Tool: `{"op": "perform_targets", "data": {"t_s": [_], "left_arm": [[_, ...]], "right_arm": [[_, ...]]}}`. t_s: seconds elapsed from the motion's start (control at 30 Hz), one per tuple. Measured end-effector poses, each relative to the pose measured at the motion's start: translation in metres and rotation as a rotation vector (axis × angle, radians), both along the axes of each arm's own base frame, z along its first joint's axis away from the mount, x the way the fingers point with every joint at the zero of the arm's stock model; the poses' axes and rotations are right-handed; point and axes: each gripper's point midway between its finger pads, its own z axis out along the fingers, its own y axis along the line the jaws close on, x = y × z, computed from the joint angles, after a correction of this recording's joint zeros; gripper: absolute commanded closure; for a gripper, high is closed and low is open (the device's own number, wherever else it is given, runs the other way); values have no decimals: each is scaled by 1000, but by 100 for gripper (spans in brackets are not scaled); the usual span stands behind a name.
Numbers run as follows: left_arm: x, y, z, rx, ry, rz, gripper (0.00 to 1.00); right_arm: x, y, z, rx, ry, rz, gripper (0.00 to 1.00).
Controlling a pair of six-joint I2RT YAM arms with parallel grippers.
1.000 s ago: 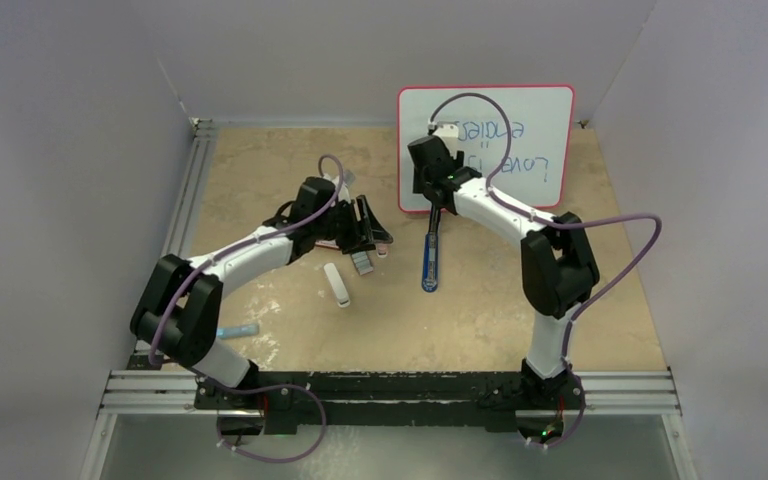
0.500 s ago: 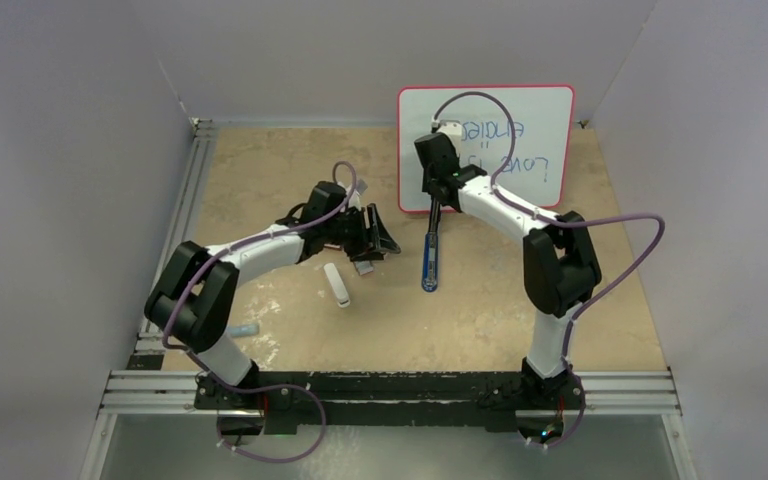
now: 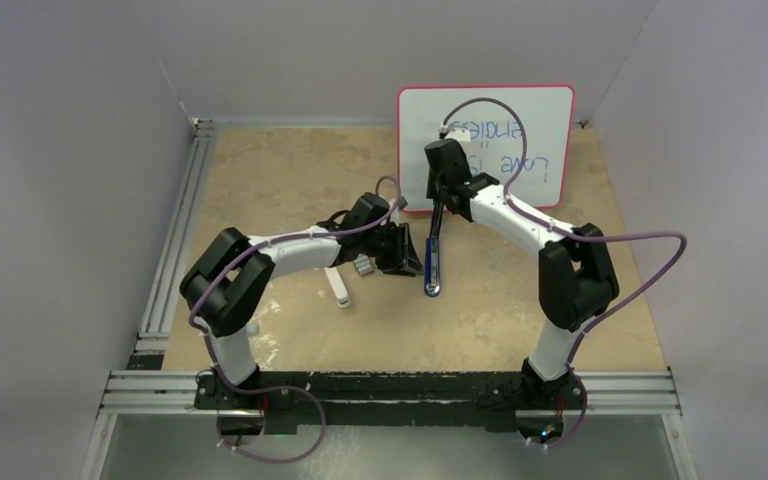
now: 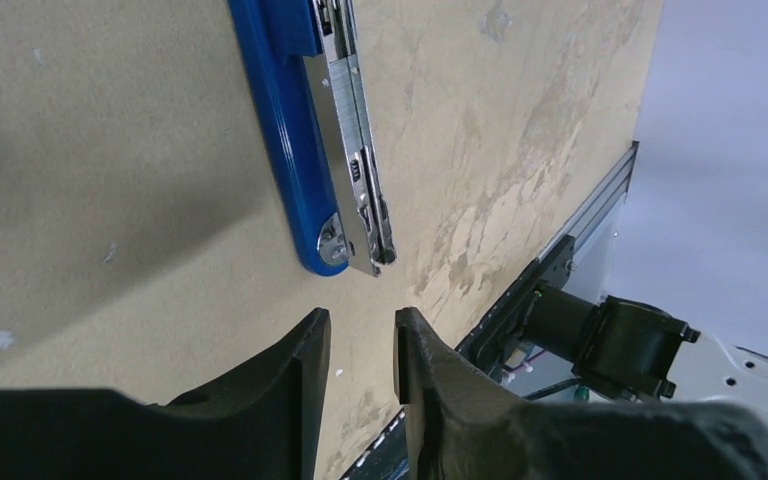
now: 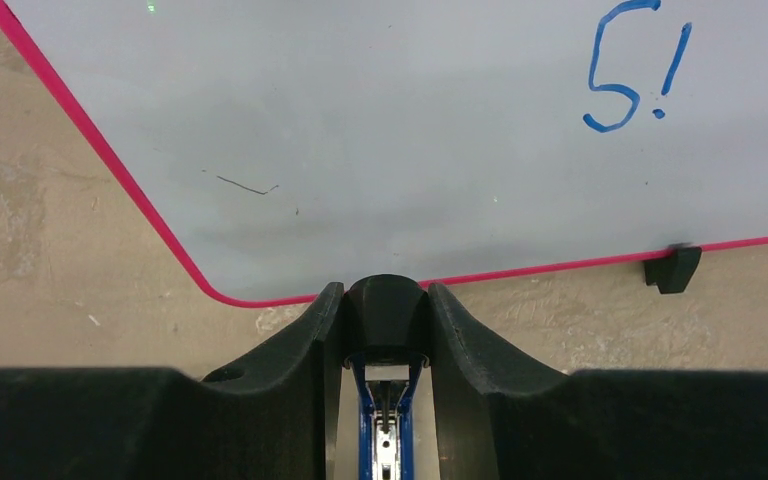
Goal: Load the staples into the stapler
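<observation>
In the overhead view the stapler [image 3: 433, 257] lay on the tan table [image 3: 290, 175] just right of the frame's centre, running lengthwise from the lower edge of the whiteboard [image 3: 520, 110] down toward the near side. The right pincer [image 3: 438, 203] sat at the stapler's far end, and its wrist view showed both black fingers [image 5: 305, 345] pressed against the rounded black end of the stapler [image 5: 385, 305], clamped on it, with the blue sides and the metal channel running down between them toward the bottom of the frame. The pink-edged whiteboard [image 5: 410, 130] with blue writing filled the top of that view. The left pincer [image 3: 401, 252] hovered just left of the stapler's middle. In its wrist view its two fingertips [image 4: 312, 335] stood slightly apart with only bare table between them, gripping nothing, and they pointed at the near tip of the stapler [image 4: 280, 110], where the blue top lay beside the silver magazine [image 4: 345, 130] in the upper middle of the frame. The staples [image 3: 363, 265], a small grey block, lay on the table just left of the left pincer, apart from the stapler. A white oblong bar [image 3: 338, 287] lay slightly below and left of the staples.
</observation>
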Motion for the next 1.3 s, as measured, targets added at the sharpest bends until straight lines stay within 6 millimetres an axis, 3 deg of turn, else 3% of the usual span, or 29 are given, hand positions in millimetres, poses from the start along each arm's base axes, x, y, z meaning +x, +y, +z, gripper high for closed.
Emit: {"op": "perform_targets", "data": {"t_s": [0.17,0.43,0.67,0.93,1.3], "left_arm": [[-1,-12,-19,46,17,-13,67],[-6,-10,-56,128,76,-7,68],[-3,-19,-54,104,66,-23,67],[0,-24,-60,102,75,-29,87],[4,-31,-64,108,101,-39,92]], "right_arm": [[-1,1,-1,11,-5,1,78],[-5,1,0,23,-3,9,78],[-5,2,-1,26,-1,9,78],[-9,5,1,46,8,25,80],[-36,-1,12,57,34,10,82]]}}
